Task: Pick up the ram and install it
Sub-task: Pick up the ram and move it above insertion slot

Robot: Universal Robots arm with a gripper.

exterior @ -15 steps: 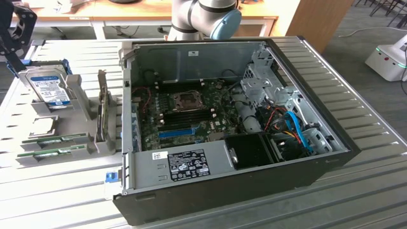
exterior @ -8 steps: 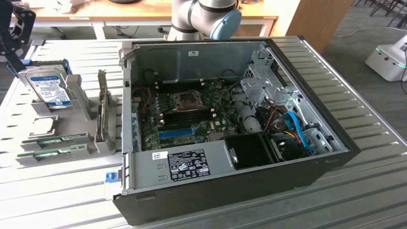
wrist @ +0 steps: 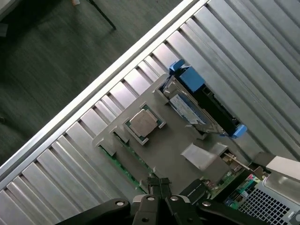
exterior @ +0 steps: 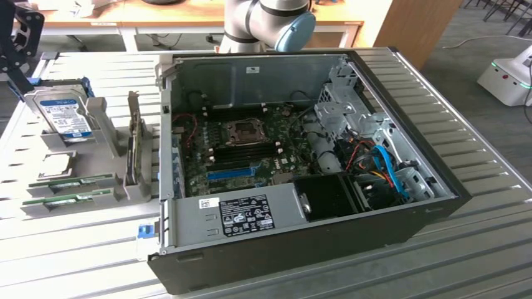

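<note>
Black two-finger gripper (wrist: 159, 184) hangs over the flat grey metal parts holder (wrist: 174, 140), fingers pressed together, nothing between them. The holder rests on a ribbed metal table (exterior: 75, 255). Two long, thin green circuit-board sticks stand on edge in neighbouring slots of the holder: first ram stick (exterior: 73, 182), second ram stick (exterior: 71, 200), both untouched. In the wrist view the fingertips sit near one end of them. A square silver processor chip (wrist: 144, 123) and a blue-labelled hard drive (exterior: 66, 115) share the holder. The open black computer case (exterior: 399, 227) stands just beside it, on the exterior view's right.

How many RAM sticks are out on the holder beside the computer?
2. Both lie side by side in the gray holder at the exterior view's left of the case: the far ram by the processor, the near ram at the holder's edge. Others may be hidden.
</note>
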